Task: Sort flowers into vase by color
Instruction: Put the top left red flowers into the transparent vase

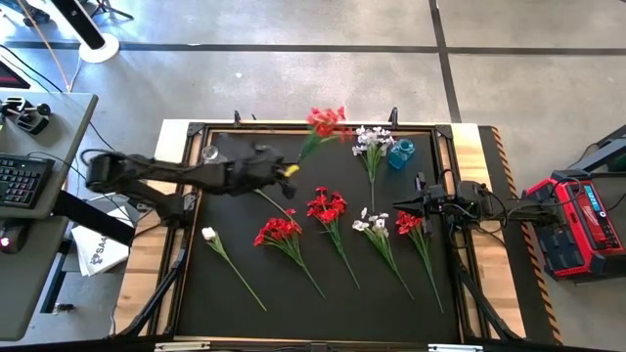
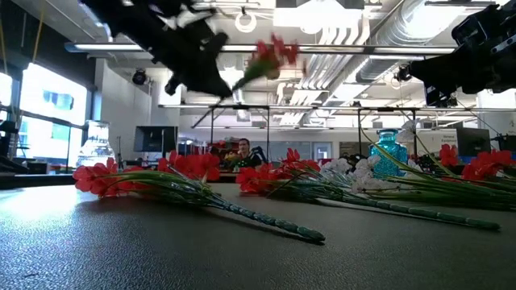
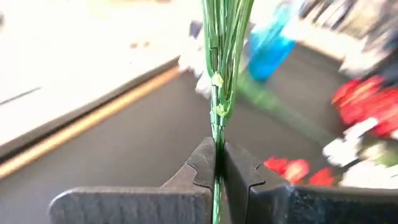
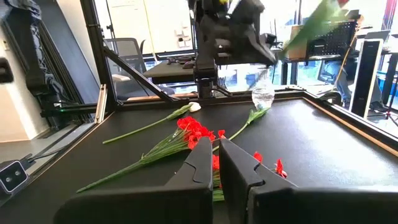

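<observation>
My left gripper [image 1: 290,168] is over the mat's far left part, shut on a red flower [image 1: 328,120] that stands high in the low view [image 2: 274,52]. A clear vase [image 1: 210,154] stands at the far left, a blue vase [image 1: 401,154] at the far right. Red sprays [image 1: 279,230] [image 1: 326,205] [image 1: 409,223] and white sprays [image 1: 208,235] [image 1: 372,223] [image 1: 372,140] lie flat on the mat. My right gripper [image 1: 396,205] is shut and raised above the right red spray's blossoms [image 4: 258,158], touching nothing. My left gripper [image 3: 217,149] pinches the red flower's green stem bundle [image 3: 217,127] between its two fingers. The stem runs on past the fingertips, slanting up toward the table's far right. The flower is lifted clear of the mat, with its blossoms well above the gripper.
A loose green stem [image 1: 274,203] lies on the mat just near of the left arm. A raised wooden frame [image 1: 166,235] borders the black mat. A desk with a keyboard [image 1: 22,181] stands left of the table. A person [image 2: 246,153] sits in the room beyond.
</observation>
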{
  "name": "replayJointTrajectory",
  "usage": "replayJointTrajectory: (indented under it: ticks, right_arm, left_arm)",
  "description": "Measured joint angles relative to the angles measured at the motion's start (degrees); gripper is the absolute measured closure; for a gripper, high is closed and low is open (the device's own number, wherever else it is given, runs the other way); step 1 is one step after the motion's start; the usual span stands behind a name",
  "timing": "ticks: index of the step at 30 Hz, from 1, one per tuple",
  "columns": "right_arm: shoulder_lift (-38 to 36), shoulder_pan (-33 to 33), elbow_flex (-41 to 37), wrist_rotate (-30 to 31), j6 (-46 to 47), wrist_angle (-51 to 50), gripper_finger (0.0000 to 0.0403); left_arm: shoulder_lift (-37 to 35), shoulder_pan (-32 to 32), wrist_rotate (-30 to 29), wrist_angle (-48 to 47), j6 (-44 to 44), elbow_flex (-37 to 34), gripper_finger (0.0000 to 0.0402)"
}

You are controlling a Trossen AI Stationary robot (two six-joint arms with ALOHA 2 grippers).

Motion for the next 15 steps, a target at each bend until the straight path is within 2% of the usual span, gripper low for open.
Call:
replayJointTrajectory:
  ticks: [4, 7, 11, 15]
  right_arm:
    - [0.00, -0.01, -0.01, 0.00, 0.00, 0.00, 0.0402]
    - [0.00, -0.01, 0.00, -0.01, 0.00, 0.00, 0.0402]
    - [0.01, -0.02, 0.00, -0.02, 0.00, 0.00, 0.0402]
    - [0.01, 0.00, 0.00, -0.01, 0.00, -0.02, 0.0402]
  left_arm:
    - [-9.70, -2.03, 0.46, 17.77, 10.52, -10.36, 0.0400]
    - [-17.44, -3.71, 0.47, 25.83, 18.62, -16.39, 0.0400]
    - [-24.71, -4.17, 0.45, 25.56, 26.70, -20.30, 0.0400]
    - [-28.65, -3.78, -0.11, 25.96, 27.69, -20.71, 0.0400]
